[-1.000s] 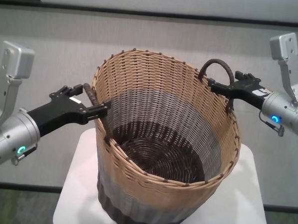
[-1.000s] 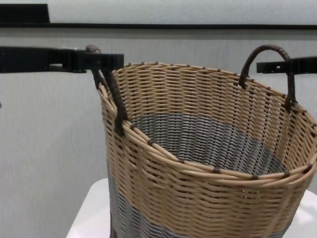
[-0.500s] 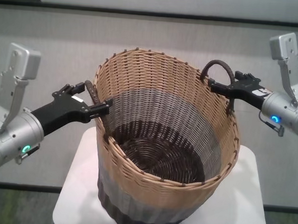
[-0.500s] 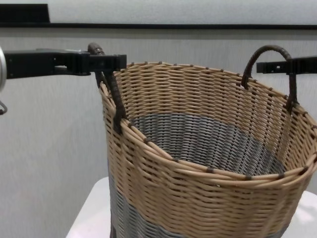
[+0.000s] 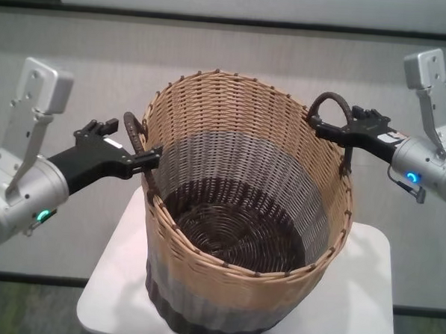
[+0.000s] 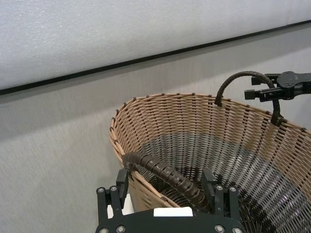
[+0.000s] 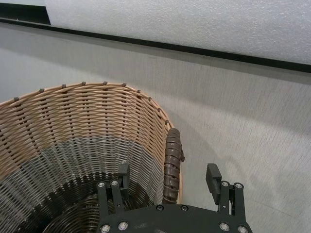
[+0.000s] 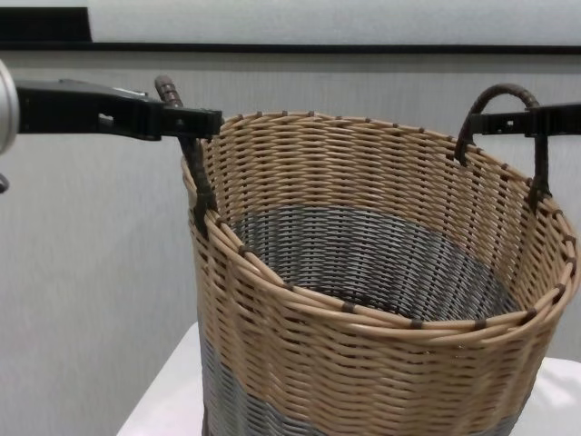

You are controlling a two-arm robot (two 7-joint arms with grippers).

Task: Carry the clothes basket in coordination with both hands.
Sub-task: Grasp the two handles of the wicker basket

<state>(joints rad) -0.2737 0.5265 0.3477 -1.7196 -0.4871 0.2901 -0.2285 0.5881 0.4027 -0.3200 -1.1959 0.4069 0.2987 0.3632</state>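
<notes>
The clothes basket [image 5: 245,176], round wicker with a tan top, grey middle and dark base, stands on a white table [image 5: 366,294]. My left gripper [image 5: 152,157] is open, and the dark left loop handle [image 5: 133,136] arches across between its fingers [image 6: 121,177]. My right gripper [image 5: 317,127] is open too, with the right loop handle [image 5: 335,105] standing between its fingers [image 7: 212,175]. Both grippers reach in level at rim height from opposite sides, as the chest view shows for the left [image 8: 204,118] and the right [image 8: 481,123]. The basket is empty inside.
A grey wall with a black strip [image 5: 231,19] stands behind the basket. The small white table has rounded corners and the floor [image 5: 21,306] lies below it on both sides. Nothing else stands on the table.
The basket stands much as it did before. My left arm has shifted only slightly. The right gripper has barely moved.
</notes>
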